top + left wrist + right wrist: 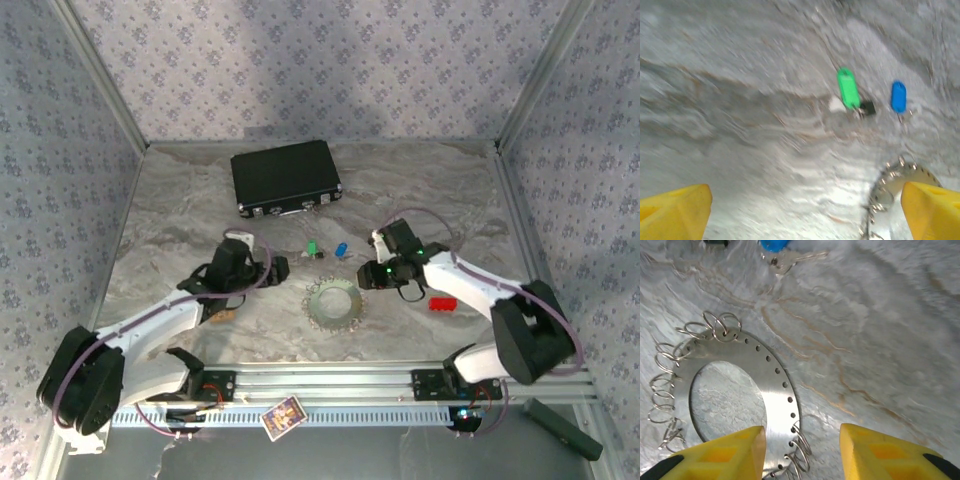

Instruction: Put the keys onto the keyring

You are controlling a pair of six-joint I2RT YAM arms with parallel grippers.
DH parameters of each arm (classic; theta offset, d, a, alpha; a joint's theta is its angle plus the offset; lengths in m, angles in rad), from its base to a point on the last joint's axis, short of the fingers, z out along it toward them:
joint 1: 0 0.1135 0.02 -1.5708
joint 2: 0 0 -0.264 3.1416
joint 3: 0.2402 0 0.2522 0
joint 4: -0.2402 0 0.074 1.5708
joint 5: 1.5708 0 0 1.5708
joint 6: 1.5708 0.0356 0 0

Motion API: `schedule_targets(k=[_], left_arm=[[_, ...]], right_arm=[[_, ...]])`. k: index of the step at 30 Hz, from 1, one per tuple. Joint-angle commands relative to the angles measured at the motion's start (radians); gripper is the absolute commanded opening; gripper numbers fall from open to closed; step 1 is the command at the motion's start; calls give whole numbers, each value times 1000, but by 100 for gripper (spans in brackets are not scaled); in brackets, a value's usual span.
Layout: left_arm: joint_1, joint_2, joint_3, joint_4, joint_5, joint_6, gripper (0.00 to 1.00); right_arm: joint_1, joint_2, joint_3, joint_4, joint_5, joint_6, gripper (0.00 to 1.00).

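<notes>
we saw the keyring (333, 304) lying flat on the desk (170, 210) near the front, between the two arms. it was a silvery disc with a big hole and small wire loops fanned round its rim. the green key (313, 248) and the blue key (341, 250) lay side by side on the desk just behind the keyring, apart from it and from each other, neither on a loop. a black case (286, 178) sat closed further back. a red block (441, 304) lay right of the keyring, beside the right arm

the left tool (805, 202) was open wide, yellow fingers (675, 212) far apart with only bare desk between them. its wrist view was blurred. there the green key (848, 89) and blue key (898, 96) lay ahead, and the keyring (892, 182) showed beside the right-hand finger

the right tool (800, 450) hovered low over the edge of the keyring (775, 385), jaws partly apart, gripping nothing we could see. one finger overlapped the disc, and we could not tell if it touched. the blue key (774, 244) sat at the top edge of that view, metal blade pointing right
</notes>
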Motion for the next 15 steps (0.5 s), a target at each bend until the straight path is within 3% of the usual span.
schedule_targets(k=[1, 6, 15], left_arm=[[-98, 24, 9, -14, -72, -114, 96], [-189, 62, 11, -19, -161, -198, 96], [-205, 15, -62, 47, -220, -259, 96]], right_arm=[[63, 92, 116, -97, 29, -63, 45], [187, 203, 246, -140, 202, 18, 44], [285, 378, 451, -172, 384, 225, 39]])
